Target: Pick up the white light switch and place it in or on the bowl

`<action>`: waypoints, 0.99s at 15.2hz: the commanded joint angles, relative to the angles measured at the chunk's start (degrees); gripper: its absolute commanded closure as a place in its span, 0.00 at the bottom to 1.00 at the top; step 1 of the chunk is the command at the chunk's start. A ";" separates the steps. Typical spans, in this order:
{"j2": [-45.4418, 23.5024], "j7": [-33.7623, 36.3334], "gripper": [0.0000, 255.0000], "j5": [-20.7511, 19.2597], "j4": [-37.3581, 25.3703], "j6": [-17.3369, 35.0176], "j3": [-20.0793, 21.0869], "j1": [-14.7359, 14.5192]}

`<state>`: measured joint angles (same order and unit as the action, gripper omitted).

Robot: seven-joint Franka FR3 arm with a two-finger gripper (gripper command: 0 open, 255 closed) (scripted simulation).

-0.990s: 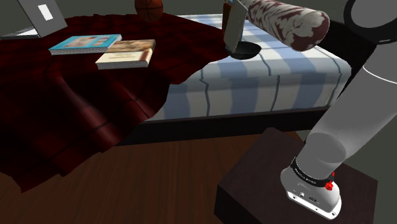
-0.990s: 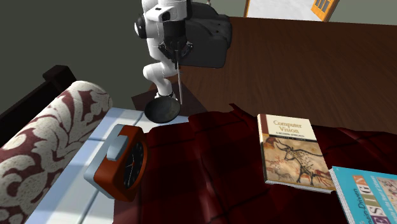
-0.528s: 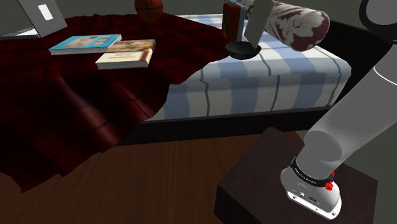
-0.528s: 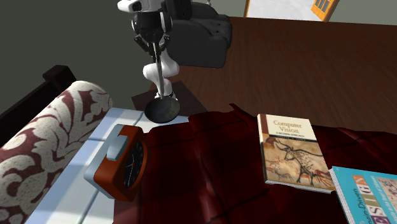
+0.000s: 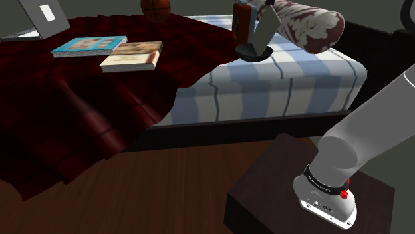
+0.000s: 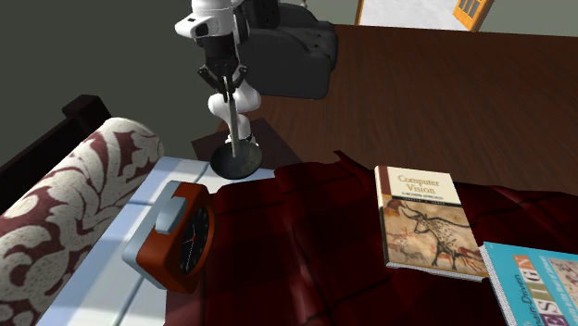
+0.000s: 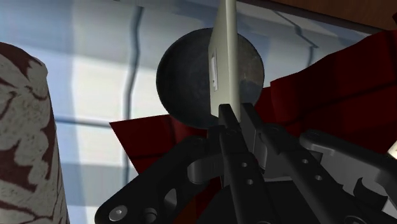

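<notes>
switch (image 7: 224, 57) lowered to bowl (image 7: 181, 83), clasped in pincer (image 7: 233, 116)

Light switch (image 5: 267, 25): flat pale grey-white plate, a small rocker noted on its face in the wrist view. Held off the bed (image 5: 299, 83), clasped at its upper end between the black fingers (image 7: 233, 147). Pose steeply tilted, nearly on end; seen edge-on as a thin strip in the second exterior view. Lower end is set down inside the rim of the bowl (image 5: 253, 53); contact with the bowl's inside cannot be told.

Bowl: round, shallow, dark grey to near black, upright. Located on the bed's striped sheet, close to the bed's side edge, just beside the hem of the dark red blanket (image 5: 100, 100).
</notes>
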<state>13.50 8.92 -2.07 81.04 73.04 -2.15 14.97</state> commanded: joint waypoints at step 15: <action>7.78 0.45 1.00 -0.18 21.21 13.47 0.04 0.11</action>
<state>21.24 9.27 -2.26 99.64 87.48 -2.13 15.08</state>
